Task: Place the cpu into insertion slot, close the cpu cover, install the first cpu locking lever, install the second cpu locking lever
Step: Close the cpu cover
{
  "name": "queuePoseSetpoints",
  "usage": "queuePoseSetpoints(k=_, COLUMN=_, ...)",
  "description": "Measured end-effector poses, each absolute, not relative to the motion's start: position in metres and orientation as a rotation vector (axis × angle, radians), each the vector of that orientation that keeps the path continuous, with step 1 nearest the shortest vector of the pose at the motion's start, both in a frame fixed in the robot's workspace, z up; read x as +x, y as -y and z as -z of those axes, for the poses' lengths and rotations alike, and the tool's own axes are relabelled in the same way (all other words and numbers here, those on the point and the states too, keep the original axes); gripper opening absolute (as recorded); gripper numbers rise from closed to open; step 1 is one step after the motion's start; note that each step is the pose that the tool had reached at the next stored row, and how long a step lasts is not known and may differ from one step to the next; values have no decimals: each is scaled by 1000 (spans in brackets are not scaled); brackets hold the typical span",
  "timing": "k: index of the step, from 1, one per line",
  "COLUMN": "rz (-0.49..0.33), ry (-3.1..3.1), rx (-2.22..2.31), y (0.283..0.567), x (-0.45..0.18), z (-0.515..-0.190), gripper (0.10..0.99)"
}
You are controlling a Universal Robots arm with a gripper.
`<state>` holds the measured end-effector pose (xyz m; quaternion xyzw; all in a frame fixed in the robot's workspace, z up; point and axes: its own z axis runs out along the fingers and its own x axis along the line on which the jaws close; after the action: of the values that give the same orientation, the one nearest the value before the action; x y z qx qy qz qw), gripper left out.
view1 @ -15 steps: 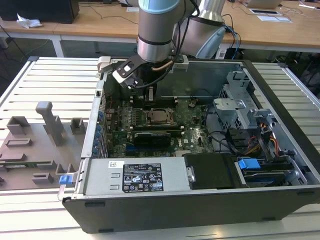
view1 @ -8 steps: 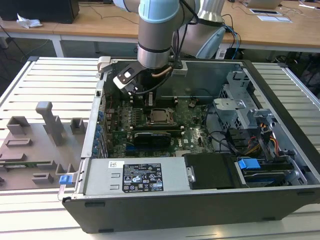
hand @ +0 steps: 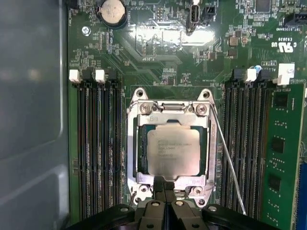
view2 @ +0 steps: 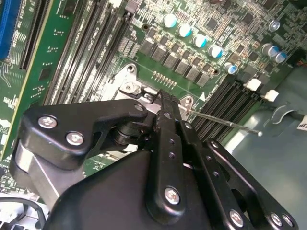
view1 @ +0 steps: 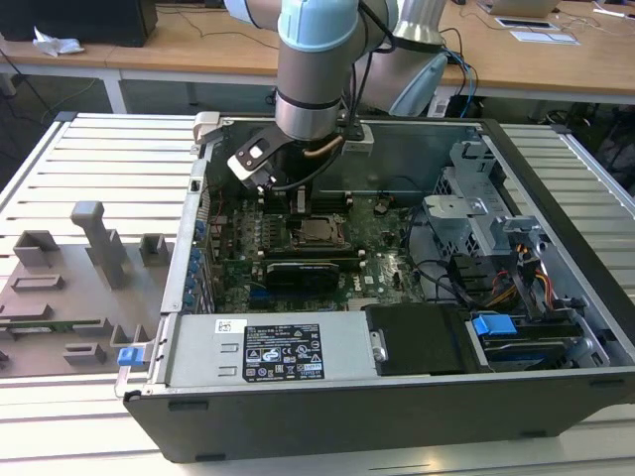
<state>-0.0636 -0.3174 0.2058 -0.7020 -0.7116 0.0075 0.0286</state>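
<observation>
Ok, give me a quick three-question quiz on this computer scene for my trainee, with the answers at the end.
1. True or false: the cpu already lies in the insertion slot.
2. In the first wrist view, where is the gripper? A) over the coin battery B) at the edge of the cpu cover C) outside the computer case
3. Fill in: the thin metal lever slants out from the socket's corner over the ___ slots.

Key: 1 true; 2 B; 3 memory slots.
</observation>
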Motion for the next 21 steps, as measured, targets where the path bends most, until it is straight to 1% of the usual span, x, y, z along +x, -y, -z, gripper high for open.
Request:
queuePoseSetpoints(k=12, rz=-22, ry=2196, rx=-2164, y=317, x=-42, z=-208, gripper=106)
queuePoseSetpoints(k=15, rz=-33, ry=2191, rx=-2159, y=317, x=-21, z=-208, gripper=106)
queuePoseSetpoints(k=18, rz=-38, ry=2189, rx=-2157, y=318, x=-15, z=-208, gripper=106)
queuePoseSetpoints(k=19, rz=-37, ry=2189, rx=-2158, y=317, x=-15, z=-211, gripper=106)
queuePoseSetpoints(k=21, rz=-37, ry=2189, rx=-2158, y=317, x=-15, z=-227, gripper=106)
